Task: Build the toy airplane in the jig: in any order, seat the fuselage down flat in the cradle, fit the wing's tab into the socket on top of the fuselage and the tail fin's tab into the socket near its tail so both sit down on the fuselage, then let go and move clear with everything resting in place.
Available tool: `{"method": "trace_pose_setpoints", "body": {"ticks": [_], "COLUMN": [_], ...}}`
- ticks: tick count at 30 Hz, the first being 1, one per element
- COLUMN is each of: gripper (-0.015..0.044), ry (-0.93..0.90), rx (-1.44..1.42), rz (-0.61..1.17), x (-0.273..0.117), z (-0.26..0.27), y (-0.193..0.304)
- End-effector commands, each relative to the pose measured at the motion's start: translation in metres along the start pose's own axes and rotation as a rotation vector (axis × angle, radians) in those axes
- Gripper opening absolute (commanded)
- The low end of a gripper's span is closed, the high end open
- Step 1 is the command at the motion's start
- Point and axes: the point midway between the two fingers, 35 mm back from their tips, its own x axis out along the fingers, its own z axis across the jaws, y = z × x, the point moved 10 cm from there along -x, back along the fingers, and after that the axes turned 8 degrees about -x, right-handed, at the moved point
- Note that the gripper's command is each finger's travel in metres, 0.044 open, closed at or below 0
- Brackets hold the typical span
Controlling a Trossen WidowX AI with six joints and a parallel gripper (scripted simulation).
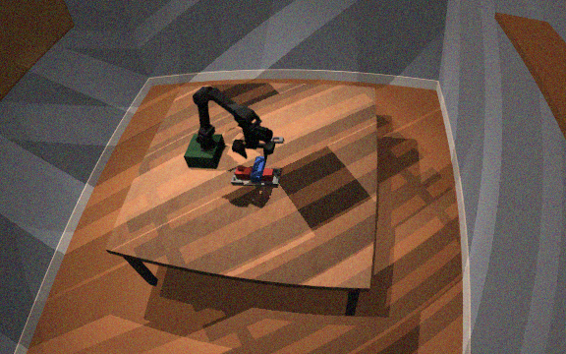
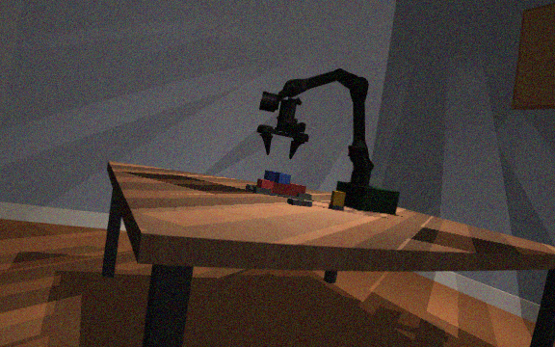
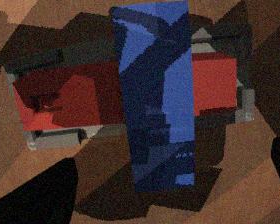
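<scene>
In the top view, the toy airplane's parts sit near the centre of the frame, on the wooden worktop (image 1: 224,246) (image 2: 258,248). The red fuselage (image 1: 268,174) (image 2: 289,188) (image 3: 214,85) lies in the grey jig (image 1: 242,183) (image 2: 300,202) (image 3: 58,139), its length running left to right there. The blue wing (image 1: 257,169) (image 2: 277,176) (image 3: 178,100) lies across the top of the fuselage; whether its tab is fully down in the socket cannot be told.

The jaws (image 1: 254,152) (image 2: 279,156) stand wide open, as far as they spread or nearly so, with nothing between them. In the exterior view they point down and hang above the wing, apart from it. The wrist view shows their dark tips at the lower left and right edges of the frame, with the wing between and beyond them.

The yellow tail fin (image 2: 337,199) stands upright right of the fuselage in the exterior view, off the fuselage and near the green base block (image 1: 194,159) (image 2: 387,202) that carries the black arm (image 1: 226,104) (image 2: 359,116). In the top view that block is left of the jig.
</scene>
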Motion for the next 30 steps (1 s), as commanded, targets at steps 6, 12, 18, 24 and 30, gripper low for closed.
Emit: {"method": "trace_pose_setpoints", "body": {"ticks": [6, 12, 18, 24, 30], "gripper": [0.044, 0.044, 0.044, 0.044, 0.044], "ry": [-0.001, -0.001, -0.002, -0.003, -0.003], "rx": [-0.006, 0.432, 1.021, 1.591, 1.655], "rz": [-0.004, -0.004, -0.003, -0.003, -0.003], "x": [-0.0157, -0.0165, -0.0176, -0.0186, -0.0187], "z": [-0.002, -0.0022, -0.0025, -0.0028, -0.0028], "y": [0.0015, 0.0018, 0.0021, 0.0024, 0.0025]}}
